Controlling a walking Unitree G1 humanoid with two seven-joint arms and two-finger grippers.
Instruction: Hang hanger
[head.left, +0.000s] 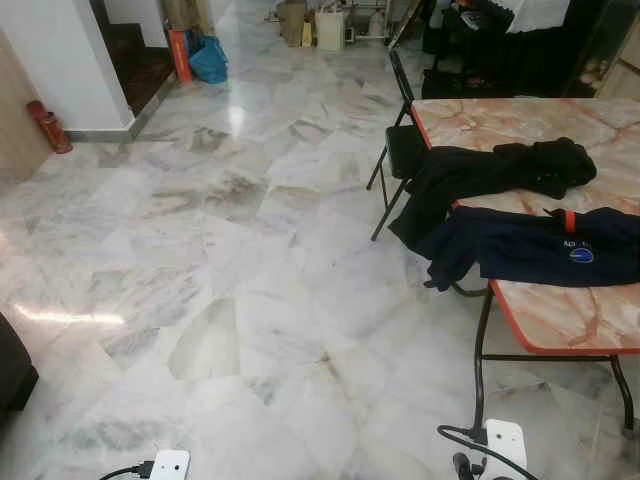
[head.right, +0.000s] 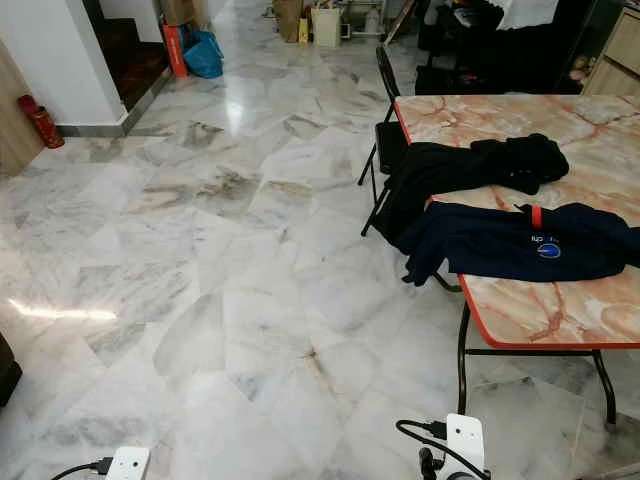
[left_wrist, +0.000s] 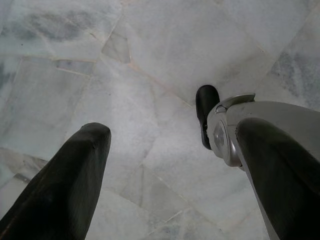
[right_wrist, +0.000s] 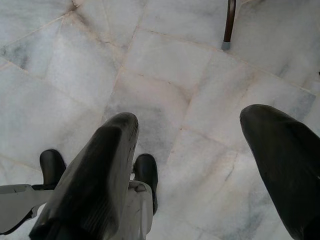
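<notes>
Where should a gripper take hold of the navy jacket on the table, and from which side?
Probably the red hanger neck poking up from the navy jacket: a firm raised part, unlike the limp cloth. Come from above, over the table edge. Both grippers, left and right, hang open over the floor.

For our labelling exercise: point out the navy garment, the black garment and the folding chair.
navy garment (head.left: 540, 248), left eye view, on its body.
black garment (head.left: 480, 172), left eye view, on its middle.
folding chair (head.left: 403, 150), left eye view, on its seat.
</notes>
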